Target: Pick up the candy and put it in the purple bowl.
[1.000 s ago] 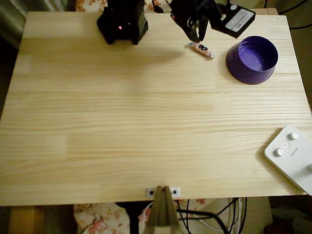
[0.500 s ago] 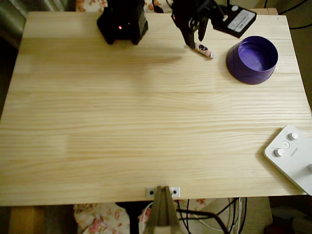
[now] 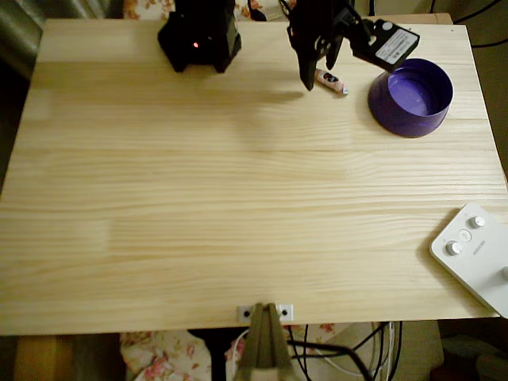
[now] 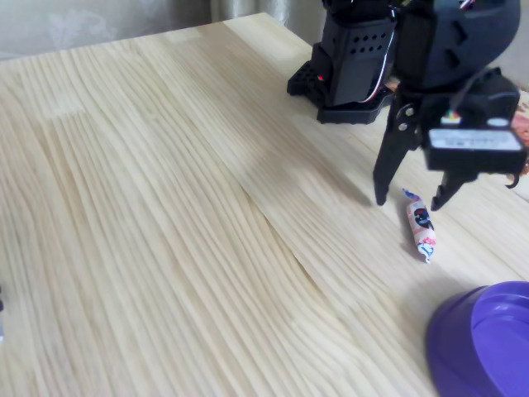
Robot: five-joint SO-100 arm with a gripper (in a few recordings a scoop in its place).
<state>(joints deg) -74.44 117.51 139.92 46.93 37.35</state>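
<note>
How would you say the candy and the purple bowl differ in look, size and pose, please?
The candy is a small, slim wrapped sweet, pinkish-white with dark marks; the purple bowl is far larger, round and one solid purple. The candy lies flat on its side; the bowl stands upright, open at the top. The candy lies between the open gripper's fingertips; the bowl stands apart, to the right in the overhead view. Both rest on the wooden table.

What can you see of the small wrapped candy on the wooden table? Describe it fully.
The small wrapped candy is a short sweet in a pinkish-white wrapper with dark and red marks and twisted ends. It lies flat on the pale wooden table, unopened. The black two-finger gripper stands open over its far end, fingers straddling it, without clear contact. The purple plastic bowl sits nearby, apart from it.
</note>
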